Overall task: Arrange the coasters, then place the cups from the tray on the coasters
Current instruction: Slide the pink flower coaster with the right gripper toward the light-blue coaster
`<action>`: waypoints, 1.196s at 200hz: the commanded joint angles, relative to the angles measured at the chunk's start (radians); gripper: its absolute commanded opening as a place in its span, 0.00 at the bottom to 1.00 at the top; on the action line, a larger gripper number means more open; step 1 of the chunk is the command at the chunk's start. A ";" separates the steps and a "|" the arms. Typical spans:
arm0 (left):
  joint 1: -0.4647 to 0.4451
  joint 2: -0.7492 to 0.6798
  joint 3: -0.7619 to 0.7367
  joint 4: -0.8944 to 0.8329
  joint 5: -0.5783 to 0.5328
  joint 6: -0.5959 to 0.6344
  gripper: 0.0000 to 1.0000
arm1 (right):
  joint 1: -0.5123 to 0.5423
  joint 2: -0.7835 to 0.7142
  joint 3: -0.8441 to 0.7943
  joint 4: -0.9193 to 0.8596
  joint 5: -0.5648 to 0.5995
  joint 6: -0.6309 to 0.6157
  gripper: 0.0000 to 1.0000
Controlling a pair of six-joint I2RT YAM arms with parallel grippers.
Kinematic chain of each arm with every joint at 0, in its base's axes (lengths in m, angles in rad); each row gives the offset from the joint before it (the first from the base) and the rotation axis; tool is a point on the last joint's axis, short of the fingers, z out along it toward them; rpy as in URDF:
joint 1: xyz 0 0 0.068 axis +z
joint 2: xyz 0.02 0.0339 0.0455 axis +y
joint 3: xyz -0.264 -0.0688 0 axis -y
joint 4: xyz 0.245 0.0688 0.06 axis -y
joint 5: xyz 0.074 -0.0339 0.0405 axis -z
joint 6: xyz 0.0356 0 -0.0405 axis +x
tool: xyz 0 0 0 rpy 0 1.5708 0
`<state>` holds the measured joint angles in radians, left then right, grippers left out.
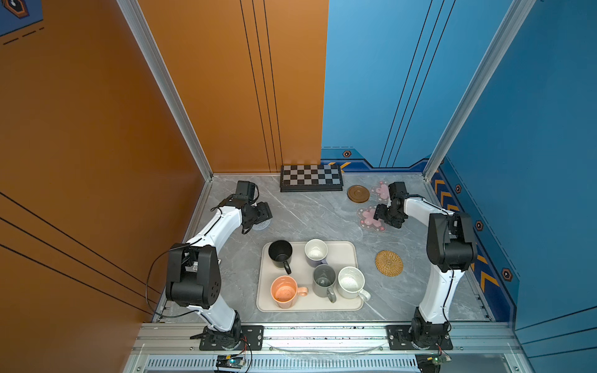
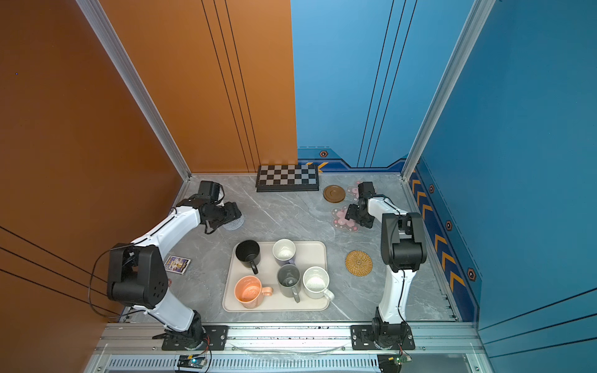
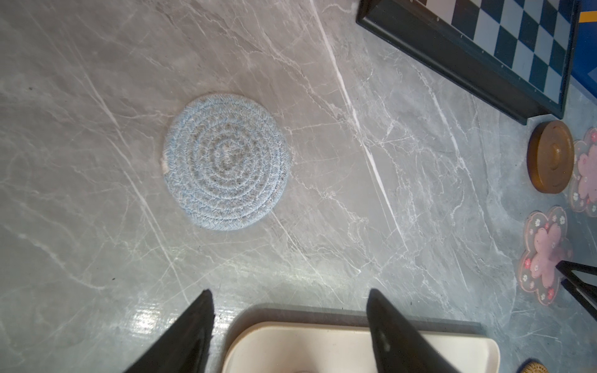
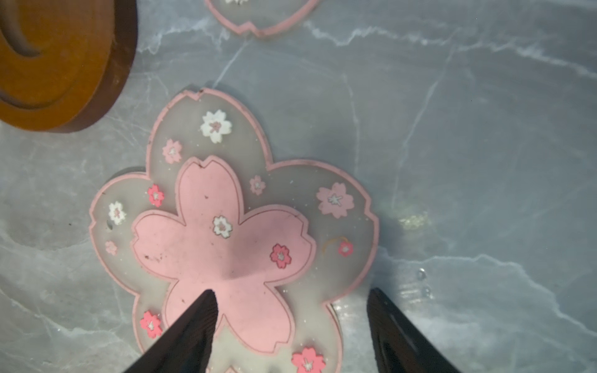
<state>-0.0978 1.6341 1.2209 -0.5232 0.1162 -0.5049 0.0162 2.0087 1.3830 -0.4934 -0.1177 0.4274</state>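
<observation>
Spread black jaws fill the near edge of the right wrist view. One tip hangs over a petal of the near flower coaster [image 4: 226, 232], and its partner is over bare desk [image 4: 484, 161] just off the rim, pinching nothing. Straddling the edge like that looks suited to nipping or nudging so thin a mat, which lies flat. Left jaws are likewise spread and empty, above the far rim of the tray [image 3: 323, 342], with the blue-grey coaster [image 3: 226, 161] ahead on the desk, probably their pick.

Take the tray as the dial in a top view. The near flower coaster sits at about half past one. The wooden coaster [image 1: 358, 193] and second flower coaster [image 1: 379, 190] lie just beside each other at one o'clock. The rattan coaster [image 1: 389, 263] is at three, and the blue-grey one is between ten and eleven, half hidden by the left wrist. A checkerboard [image 1: 311, 177] lies at twelve.

All the cups stand upright on the tray:
- black cup [image 1: 280, 253] at ten
- lavender cup [image 1: 316, 252] at twelve
- grey cup [image 1: 324, 279] near centre
- white speckled cup [image 1: 350, 282] at four
- orange cup [image 1: 284, 292] at eight

The count is five coasters, five cups, one tray, and no cup is yet on a mat. Three mats bunched at one o'clock seem too tight for handled cups, so spreading them likely comes first.
</observation>
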 commanded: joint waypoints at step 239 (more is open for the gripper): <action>0.030 0.061 0.031 -0.005 0.039 0.001 0.75 | 0.083 0.168 0.136 -0.056 -0.037 0.020 0.80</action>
<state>-0.0792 1.7134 1.2453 -0.5228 0.1387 -0.5053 0.0765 2.1242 1.5299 -0.4187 -0.1528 0.4870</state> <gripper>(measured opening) 0.754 0.801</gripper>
